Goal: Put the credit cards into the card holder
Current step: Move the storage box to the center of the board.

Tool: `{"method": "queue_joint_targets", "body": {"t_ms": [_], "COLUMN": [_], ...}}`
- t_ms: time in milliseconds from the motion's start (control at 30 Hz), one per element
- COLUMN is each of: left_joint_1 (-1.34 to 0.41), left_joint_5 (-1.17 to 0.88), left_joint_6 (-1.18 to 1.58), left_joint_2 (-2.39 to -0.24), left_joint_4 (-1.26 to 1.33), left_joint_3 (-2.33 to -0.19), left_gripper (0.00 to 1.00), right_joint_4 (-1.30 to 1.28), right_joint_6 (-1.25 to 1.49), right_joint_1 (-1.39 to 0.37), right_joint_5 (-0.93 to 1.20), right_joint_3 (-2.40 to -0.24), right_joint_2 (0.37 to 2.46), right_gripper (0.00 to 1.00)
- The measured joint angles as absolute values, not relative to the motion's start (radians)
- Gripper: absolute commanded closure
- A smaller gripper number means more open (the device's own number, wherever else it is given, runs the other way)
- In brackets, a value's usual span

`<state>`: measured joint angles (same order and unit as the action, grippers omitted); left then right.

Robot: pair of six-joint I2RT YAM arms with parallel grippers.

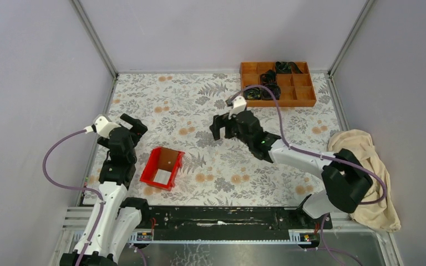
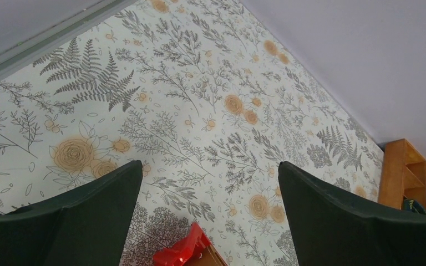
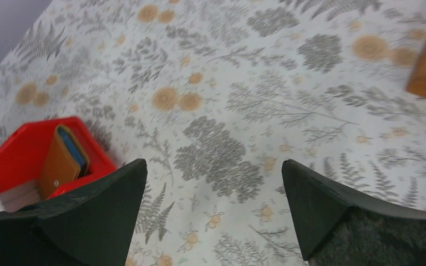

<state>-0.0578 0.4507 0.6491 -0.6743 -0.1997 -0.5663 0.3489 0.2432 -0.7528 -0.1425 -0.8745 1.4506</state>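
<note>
Nothing of the task looks done yet. The wallet (image 3: 60,165) sits inside the red bin (image 1: 149,165), standing on edge against the bin's far wall, snap stud outward and a strip of blue lining showing at its top. As far as the right wrist view shows, it is folded nearly shut. A white card (image 1: 162,177) lies flat on the bin's floor at the near end, apart from the wallet and plainly not inside it. The gold card I cannot make out in any view; it may be under or behind something in the bin, or tucked away already, and the pictures do not settle that. The left gripper (image 1: 135,124) hangs just left of the bin and beyond its far end, its jaws spread as wide as they go with nothing between them. The right gripper (image 1: 222,128) is off to the bin's right and a little beyond it, equally wide and equally empty, and tilted so that its camera looks toward the bin. So every step is left, by my reading: get the wallet out or open it where it stands, pick up the white card — thin and flat on the floor, likely awkward to lift — find the gold one, and slide both in.
</note>
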Motion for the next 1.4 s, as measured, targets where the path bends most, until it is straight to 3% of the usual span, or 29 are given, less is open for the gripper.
{"method": "queue_joint_targets", "body": {"t_ms": [133,267,533,767,1267,1400], "left_joint_1": [-0.058,-0.058,-0.058,-0.058,-0.058,-0.058], "left_joint_5": [0.463,0.477,0.489,0.489,0.485,0.479], "left_joint_6": [0.66,0.665,0.694,0.733,0.762,0.768], "left_joint_2": [-0.694,-0.706,-0.707,-0.704,-0.672,-0.672], "left_joint_4": [-0.216,-0.223,-0.242,-0.251,-0.277,-0.278], "left_joint_3": [-0.566,-0.565,-0.56,-0.546,-0.522,-0.518], "left_gripper": [0.0,0.0,0.0,0.0,0.0,0.0], "right_joint_4": [0.345,0.314,0.113,-0.048,-0.207,-0.232], "right_joint_6": [0.239,0.261,0.425,0.541,0.661,0.696], "right_joint_1": [-0.86,-0.969,-1.08,-1.118,-1.176,-1.196], "right_joint_5": [-0.176,-0.23,-0.334,-0.355,-0.401,-0.402], "right_joint_3": [-0.925,-1.031,-1.274,-1.523,-1.499,-1.502], "right_joint_2": [1.561,1.705,1.866,1.971,2.025,2.025], "right_gripper": [0.07,0.19,0.3,0.33,0.35,0.39]}}
